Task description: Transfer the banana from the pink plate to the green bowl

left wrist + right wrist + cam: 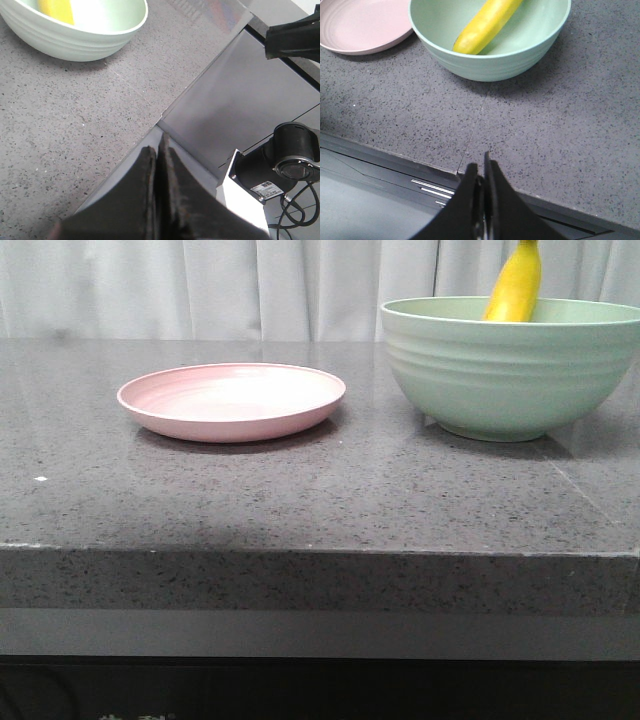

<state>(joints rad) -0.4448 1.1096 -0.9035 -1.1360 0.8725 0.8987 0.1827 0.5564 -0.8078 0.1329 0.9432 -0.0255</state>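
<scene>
The banana (515, 285) was propped steeply in the green bowl (505, 375), at three o'clock from the bare pink plate (232, 400). Both claws, left claw (159, 150) and right claw (482, 165), were pressed together, holding nothing. A slide or a knocked rim might be risked.

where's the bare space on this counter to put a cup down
The widest bare stretch is the grey counter between the front edge and the pink plate and green bowl. The corner left of the plate is bare too. The plate itself holds nothing. The gap between plate and bowl is narrow, and the banana takes up part of the bowl.
</scene>
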